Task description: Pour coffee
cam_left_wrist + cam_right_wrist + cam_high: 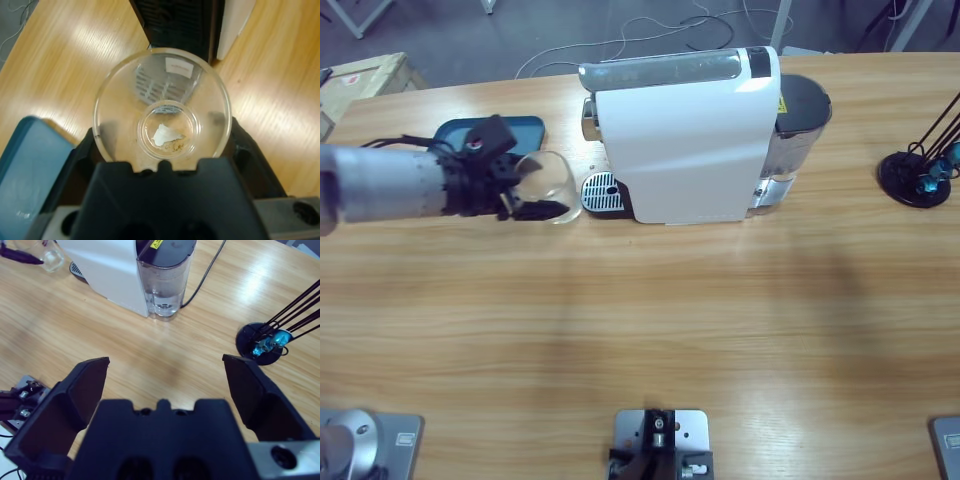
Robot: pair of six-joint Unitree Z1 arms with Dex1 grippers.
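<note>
My left gripper [525, 192] is shut on a clear drinking glass [553, 186], just left of the white coffee machine [690, 140] and its drip grate [601, 193]. The left wrist view looks down into the glass [162, 75], with a black jaw on each side of it. A small white scrap with a few tan crumbs lies on its base. My right gripper [165, 365] is open with nothing between its jaws, above bare table on the near side of the machine [112, 270]. It does not show in the high view.
A dark blue tray [490, 133] lies behind the left gripper and shows again in the left wrist view [30, 170]. A black stand with blue capsules [918, 172] is at the far right. The machine's water tank [162, 282] and cable face the right gripper.
</note>
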